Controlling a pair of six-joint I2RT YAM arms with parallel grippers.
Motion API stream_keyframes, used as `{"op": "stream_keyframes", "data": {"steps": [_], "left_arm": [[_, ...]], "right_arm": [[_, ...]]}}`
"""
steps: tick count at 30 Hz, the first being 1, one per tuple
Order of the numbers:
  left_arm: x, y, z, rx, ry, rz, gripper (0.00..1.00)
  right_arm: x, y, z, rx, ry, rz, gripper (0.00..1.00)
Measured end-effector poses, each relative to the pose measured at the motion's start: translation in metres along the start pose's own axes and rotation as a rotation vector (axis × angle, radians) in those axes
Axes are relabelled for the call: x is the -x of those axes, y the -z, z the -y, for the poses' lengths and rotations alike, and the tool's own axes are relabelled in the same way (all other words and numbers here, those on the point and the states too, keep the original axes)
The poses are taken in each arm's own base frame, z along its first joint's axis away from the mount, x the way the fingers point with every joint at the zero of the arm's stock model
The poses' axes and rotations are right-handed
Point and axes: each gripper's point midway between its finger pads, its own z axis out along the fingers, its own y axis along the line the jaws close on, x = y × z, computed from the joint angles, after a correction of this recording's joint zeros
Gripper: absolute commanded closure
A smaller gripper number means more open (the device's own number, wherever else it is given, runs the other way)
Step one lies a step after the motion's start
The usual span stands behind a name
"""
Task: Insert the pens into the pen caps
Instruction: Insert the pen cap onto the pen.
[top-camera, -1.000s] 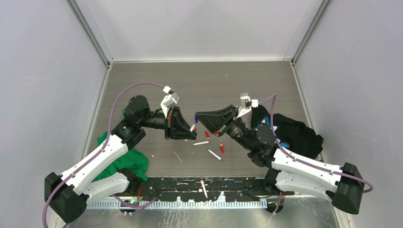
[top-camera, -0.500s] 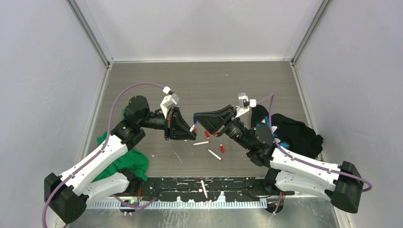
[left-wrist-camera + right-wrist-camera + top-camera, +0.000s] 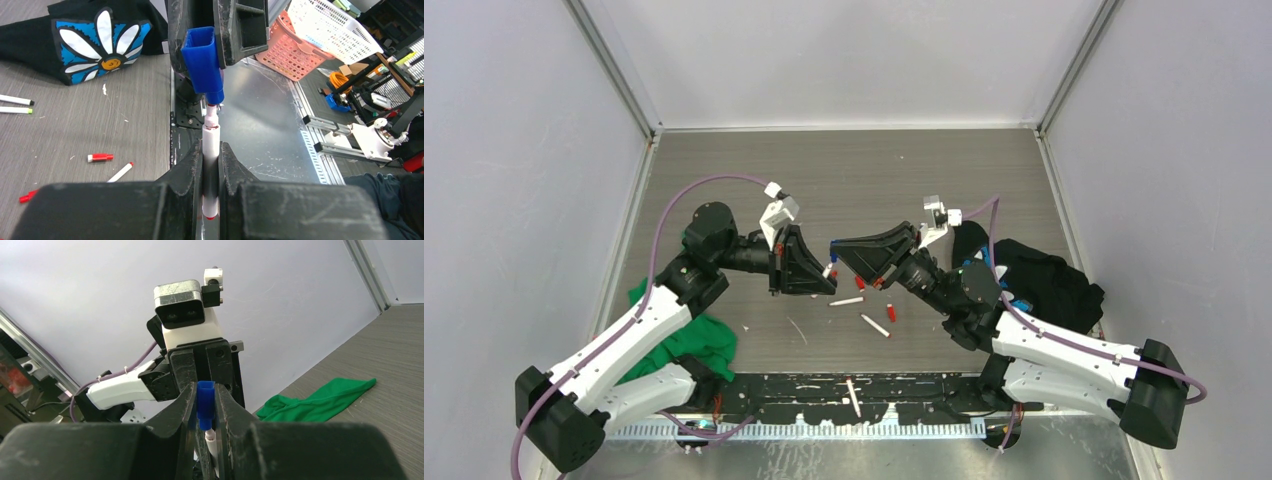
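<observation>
Holding both parts in mid-air over the bench (image 3: 924, 180) centre. The left pincer (image 3: 211, 150) is clenched on the white pen (image 3: 210, 142). The right pincer (image 3: 205, 396) is clenched on the blue cap (image 3: 205, 405).

- Pen: long axis upright, crosswise to the left fingers, nib end pointing up, straight at the right pincer. Red ring at the neck, red at the back end.
- Cap: coaxial with the pen, narrow open end facing the nib. The nib sits right at the cap's mouth and the barrel is still outside.
- On the bench: two loose pens (image 3: 847, 301) lie flat just near-side of the pincers, at different angles, with red caps (image 3: 891, 313) beside them.
- Markings: a blue-and-white daisy print on the black cloth (image 3: 95, 37) at the right. The green cloth (image 3: 686, 342) lies at the left, under the left arm.
</observation>
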Motion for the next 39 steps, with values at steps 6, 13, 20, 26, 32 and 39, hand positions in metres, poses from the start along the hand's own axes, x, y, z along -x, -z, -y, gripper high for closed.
{"op": "stream_keyframes", "data": {"steps": [6,13,20,26,32,39], "left_arm": [[0.0,0.001,-0.001,0.013,0.006,0.002,1.0],[0.005,0.003,0.006,0.023,-0.012,0.021,1.0],[0.005,0.004,0.005,0.028,0.024,0.035,1.0],[0.006,0.008,-0.001,0.044,0.059,0.058,1.0],[0.004,0.012,-0.001,0.04,0.096,0.058,1.0],[-0.001,0.016,0.002,0.01,0.12,0.043,1.0]], "right_arm": [[-0.007,-0.001,0.001,0.005,-0.004,-0.025,0.99],[-0.009,0.0,-0.008,0.033,-0.024,0.008,0.99],[-0.011,0.002,-0.006,0.016,-0.038,0.047,0.99],[-0.014,-0.002,0.0,-0.015,-0.041,0.074,0.99],[-0.02,-0.002,0.002,-0.031,-0.019,0.07,0.99],[-0.031,-0.002,0.001,-0.028,0.018,-0.004,0.99]]}}
